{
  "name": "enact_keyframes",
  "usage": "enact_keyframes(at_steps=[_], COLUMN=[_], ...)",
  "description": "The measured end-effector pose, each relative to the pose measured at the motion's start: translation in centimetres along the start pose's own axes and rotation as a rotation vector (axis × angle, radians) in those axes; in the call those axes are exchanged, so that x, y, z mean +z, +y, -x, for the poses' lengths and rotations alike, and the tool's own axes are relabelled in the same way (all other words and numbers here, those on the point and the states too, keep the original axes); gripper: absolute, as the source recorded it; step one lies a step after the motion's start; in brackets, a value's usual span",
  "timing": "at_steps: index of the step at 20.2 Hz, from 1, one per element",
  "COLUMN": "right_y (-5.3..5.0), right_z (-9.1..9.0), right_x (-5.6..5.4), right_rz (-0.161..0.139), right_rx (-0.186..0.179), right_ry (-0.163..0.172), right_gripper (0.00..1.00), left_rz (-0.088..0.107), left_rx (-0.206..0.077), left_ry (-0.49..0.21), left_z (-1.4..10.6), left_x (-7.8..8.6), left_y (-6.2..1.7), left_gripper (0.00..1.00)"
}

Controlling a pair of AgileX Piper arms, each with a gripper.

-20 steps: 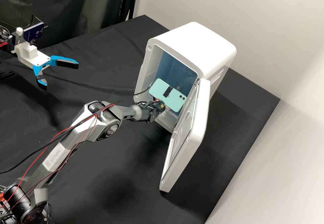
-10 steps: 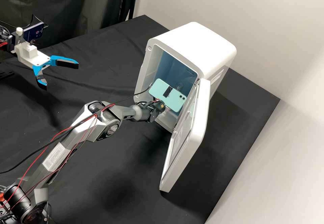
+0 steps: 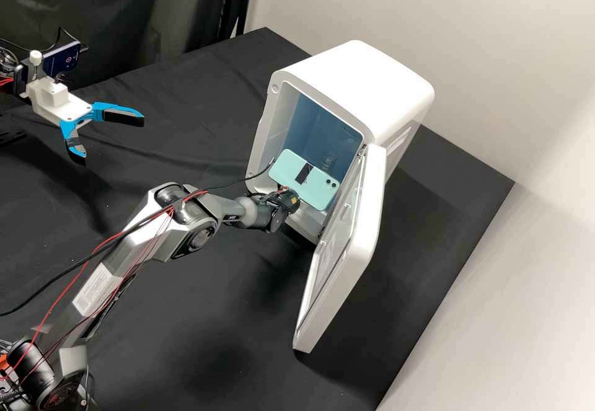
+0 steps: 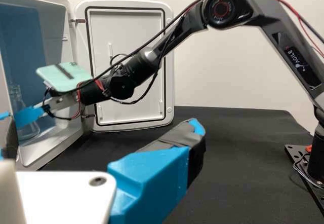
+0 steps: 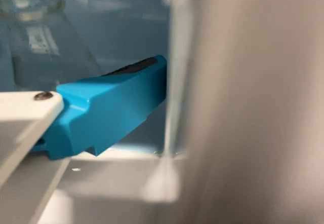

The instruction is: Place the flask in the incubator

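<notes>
**A:** High view: where's the flask (image 3: 328,162)?

**B:** Inside the incubator (image 3: 372,88). The right gripper (image 4: 30,115) reaches in near it, open and holding nothing. The left gripper (image 3: 98,129) hangs spread at far left, out of the way.

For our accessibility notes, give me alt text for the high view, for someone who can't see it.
A dark grey right arm ends in the mouth of an open white box-shaped incubator with a blue interior, where a clear glass flask stands. The left gripper hovers open above the black bench, well apart.
</notes>
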Motion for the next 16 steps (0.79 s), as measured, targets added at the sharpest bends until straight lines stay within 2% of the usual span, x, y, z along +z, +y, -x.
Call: enact_keyframes(at_steps=[2,5,8,12,16], right_y=[0.7,1.3,1.4,1.6,1.7], right_z=[0.8,1.9,2.8,3.6,4.6], right_x=[-0.1,-0.3,-0.4,-0.3,-0.6], right_rz=[-0.021,-0.032,-0.036,-0.037,-0.038], right_rx=[0.027,0.054,0.073,0.080,0.091], right_ry=[0.027,0.059,0.088,0.095,0.119], right_gripper=[1.00,1.00,1.00,1.00,1.00], left_rz=[0.000,0.000,0.000,0.004,0.005], left_rx=[0.000,0.000,0.000,-0.004,-0.005], left_ry=[0.000,0.000,0.000,0.001,0.003], left_z=[0.0,0.0,0.0,0.1,0.1], left_x=[0.0,0.0,0.0,0.0,0.0], left_y=[0.00,0.00,0.00,-0.12,-0.16], left_gripper=[1.00,1.00,1.00,1.00,1.00])
